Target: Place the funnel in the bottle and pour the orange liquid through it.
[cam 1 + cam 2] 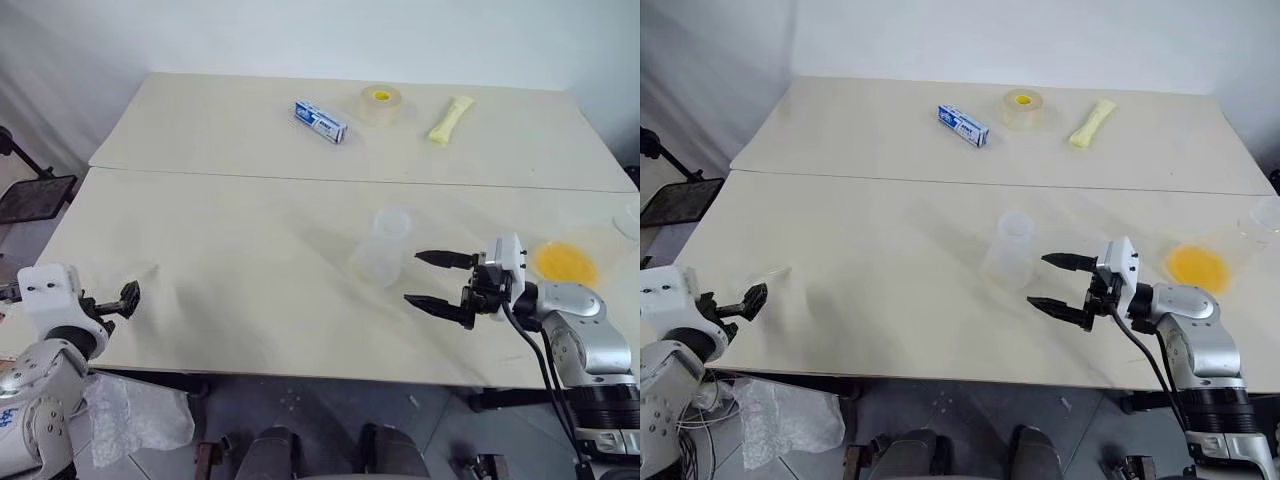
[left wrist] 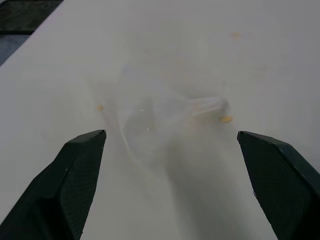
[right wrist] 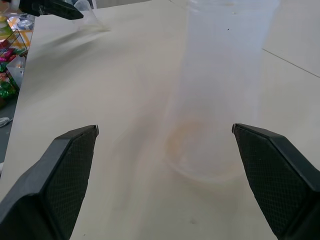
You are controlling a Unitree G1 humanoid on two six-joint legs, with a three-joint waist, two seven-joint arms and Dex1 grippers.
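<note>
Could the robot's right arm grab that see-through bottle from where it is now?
Probably yes. The right gripper is open and level, pointing at the bottle, which stands upright just ahead of it on the table. Nothing lies between them.

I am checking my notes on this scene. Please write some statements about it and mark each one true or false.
1. The bottle stands upright on the table. True.
2. The right gripper is shut on the bottle. False: its fingers are open, with the bottle just ahead of them.
3. The orange liquid is inside the bottle. False: it sits at the robot's right, behind the right gripper.
4. The left gripper is open, with the clear funnel lying on the table ahead of it. True.
5. The tape roll lies beside the bottle. False: it lies far behind.
</note>
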